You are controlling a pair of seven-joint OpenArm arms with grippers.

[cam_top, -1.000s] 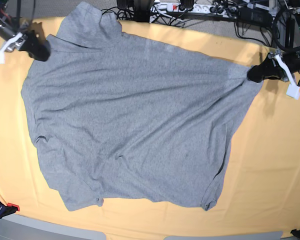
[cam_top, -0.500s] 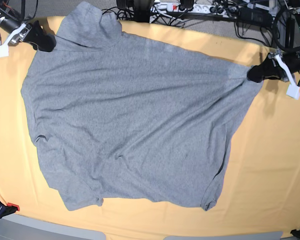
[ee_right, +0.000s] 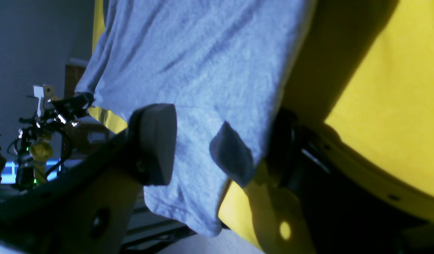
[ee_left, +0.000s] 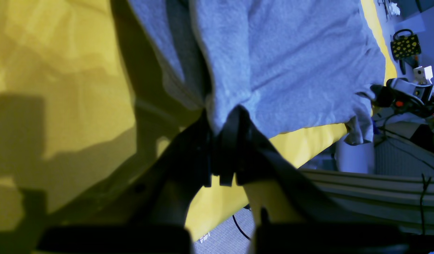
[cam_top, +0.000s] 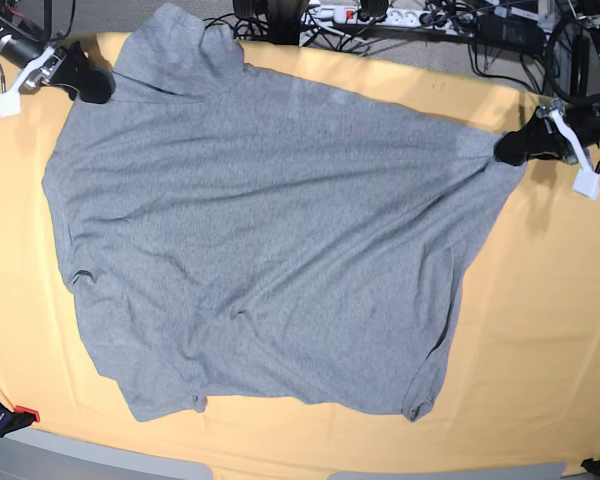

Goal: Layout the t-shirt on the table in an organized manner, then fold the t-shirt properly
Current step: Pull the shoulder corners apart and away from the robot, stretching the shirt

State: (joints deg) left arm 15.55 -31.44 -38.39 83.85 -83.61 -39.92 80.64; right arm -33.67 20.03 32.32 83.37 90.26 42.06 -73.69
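T-shirt first: your heather-grey short-sleeved cotton t-shirt (cam_top: 270, 230) lies spread out flat on the big table with the pale yellow-orange cloth (cam_top: 550, 340). No letters show on this side.

In the base view, your left gripper (cam_top: 507, 148) is on the picture's right, right at a pulled-out corner of the shirt. Your right gripper (cam_top: 88, 82) is at the far left corner, beside the shirt's edge. The shirt stretches long between the two, and one sleeve hangs past the table's back edge.

In the left wrist view, the left gripper's (ee_left: 222, 132) dark fingers are pinched tight together on a bunched bit of grey cloth. The shirt runs away from the fingers across the table.

In the right wrist view, the right gripper (ee_right: 217, 141) has its fingers spread wide. The shirt's corner lies in the gap between them, but they are not squeezing it. One finger (ee_right: 155, 141) is just next to the cloth.

I think the shirt is not straight yet. Your right gripper is the free one, and it is nearest the sleeve hanging off the back edge. That side likely needs a pull next.
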